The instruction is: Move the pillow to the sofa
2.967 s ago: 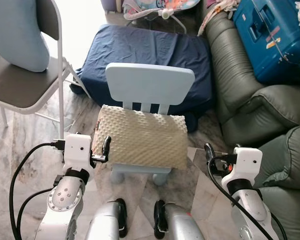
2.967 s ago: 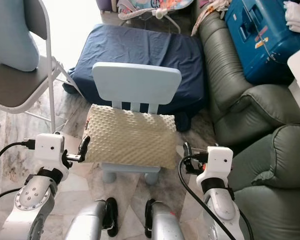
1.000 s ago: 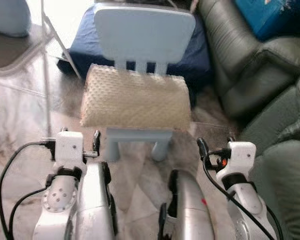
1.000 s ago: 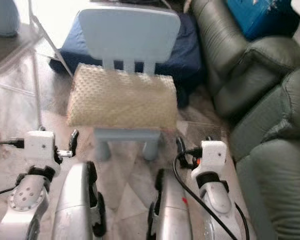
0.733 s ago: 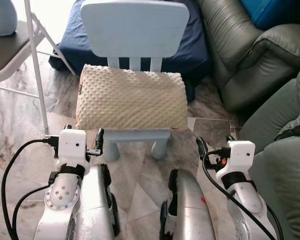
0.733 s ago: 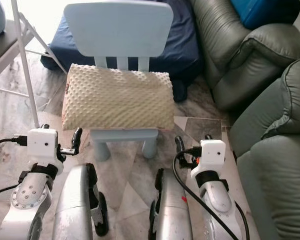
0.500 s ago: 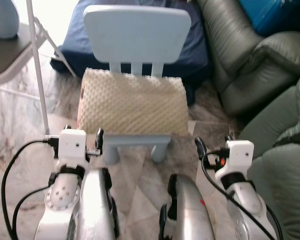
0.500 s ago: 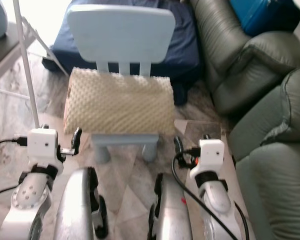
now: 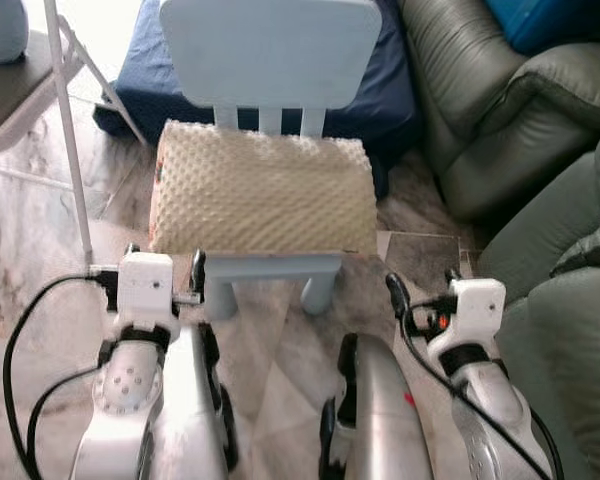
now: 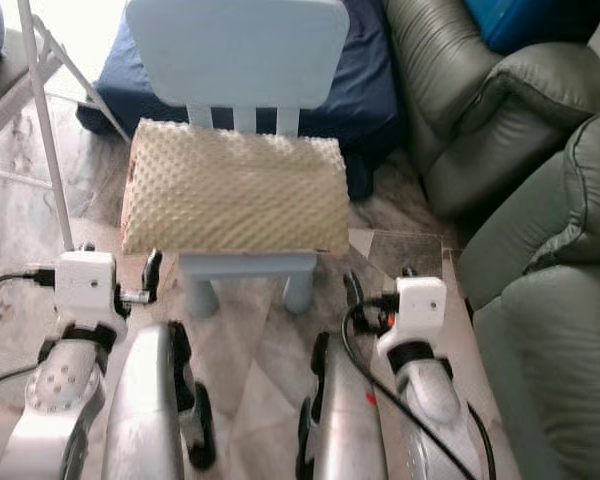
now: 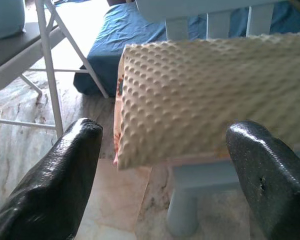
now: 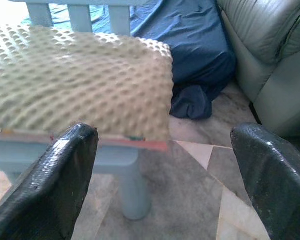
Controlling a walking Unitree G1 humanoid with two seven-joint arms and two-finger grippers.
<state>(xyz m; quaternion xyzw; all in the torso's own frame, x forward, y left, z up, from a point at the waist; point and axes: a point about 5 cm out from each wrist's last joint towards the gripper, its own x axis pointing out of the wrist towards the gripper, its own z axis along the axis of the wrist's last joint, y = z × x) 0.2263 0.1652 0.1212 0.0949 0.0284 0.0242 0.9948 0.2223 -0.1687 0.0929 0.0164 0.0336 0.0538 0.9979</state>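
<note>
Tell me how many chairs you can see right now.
2. A small light blue chair stands straight ahead, holding the beige pillow. Part of a folding metal chair shows at far left. Others may lie outside view.

The pillow hides the small blue chair's seat.

The bumpy beige pillow is seen lying on a pale blue chair, framed between the spread black fingers of the left claw.
</note>
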